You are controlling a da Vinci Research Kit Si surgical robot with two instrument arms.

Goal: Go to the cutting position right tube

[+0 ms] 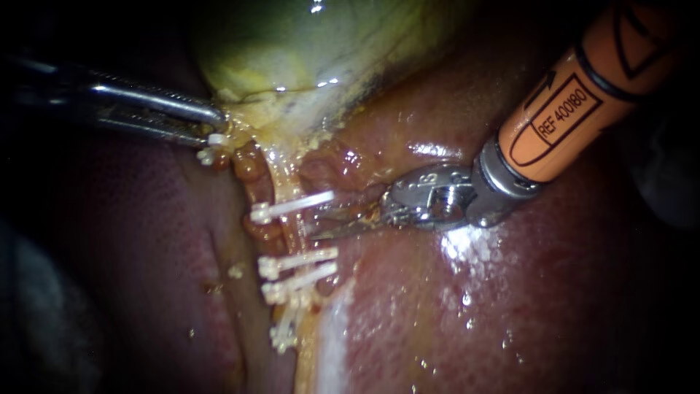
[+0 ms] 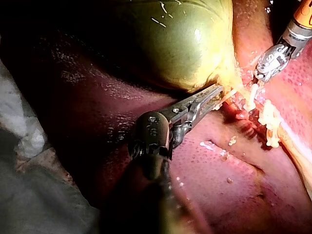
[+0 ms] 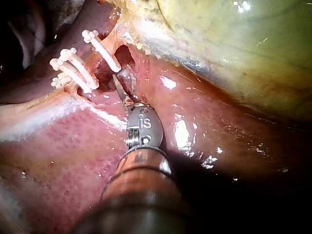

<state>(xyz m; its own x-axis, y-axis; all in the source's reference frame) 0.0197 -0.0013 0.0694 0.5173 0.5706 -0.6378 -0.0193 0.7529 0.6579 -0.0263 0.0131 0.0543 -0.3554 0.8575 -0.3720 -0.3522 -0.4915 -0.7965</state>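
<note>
The liver (image 1: 525,306) spreads below the gallbladder (image 1: 313,51). My left instrument (image 1: 216,125) pinches the gallbladder's neck. My right instrument (image 1: 321,225), blades slightly parted, points just beside the tube (image 1: 290,235) running from that neck, past the clip (image 1: 292,206) nearest the gallbladder. At least three more clips (image 1: 299,270) lie farther off.

Black-framed printed label, arrow + part of a triangle sign on orange sleeve (image 1: 576,102) of right instrument (image 1: 343,222); small stamped letters on its metal wrist (image 3: 142,127), right wrist view; nothing legible elsewhere
</note>
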